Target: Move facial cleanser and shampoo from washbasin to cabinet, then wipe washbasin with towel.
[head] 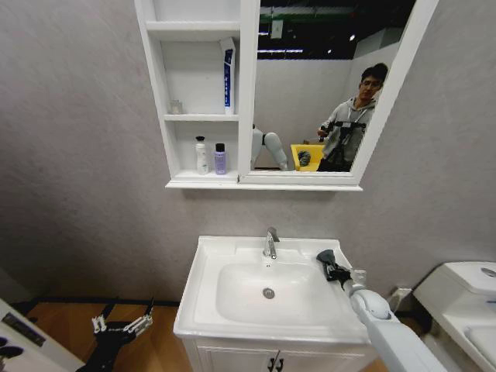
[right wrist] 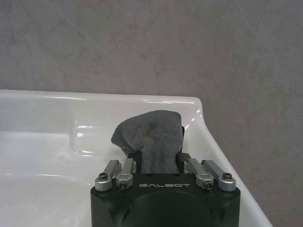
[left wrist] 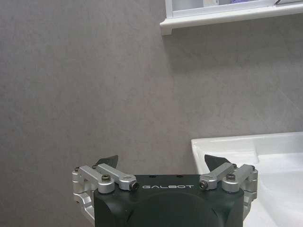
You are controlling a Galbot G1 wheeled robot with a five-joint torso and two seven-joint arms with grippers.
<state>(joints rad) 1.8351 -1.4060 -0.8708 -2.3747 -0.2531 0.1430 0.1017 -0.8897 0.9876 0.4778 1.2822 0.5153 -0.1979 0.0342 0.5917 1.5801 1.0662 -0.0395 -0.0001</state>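
**Towel between the fingers at the back right corner of the washbasin**

Nearest, low at the robot's left, beside the vanity and over wooden floor: left gripper, fingers spread wide with nothing between them, well apart from the sink. Seen past that gripper from its wrist: grey wall ahead, the back left corner of the washbasin off to one side, the cabinet's bottom edge high above.

At the robot's right, a white forearm reaching up over the basin's right rim. At its end, right gripper, partly open around the towel, a dark grey bunched cloth just above the flat ledge at the back right corner of the washbasin. From that wrist: towel standing up between the fingers of the right gripper, white rim curving behind it, grey wall beyond.

Farther in: rounded bowl with drain at its middle, chrome faucet at the back ledge. Below, vanity doors with black handles. At the far right, part of a white toilet.

On the wall above: cabinet of open shelves joined to a mirror. On the lowest shelf, a white bottle just beside a purple bottle. On the shelf above, a tall white and blue tube upright against the mirror side.
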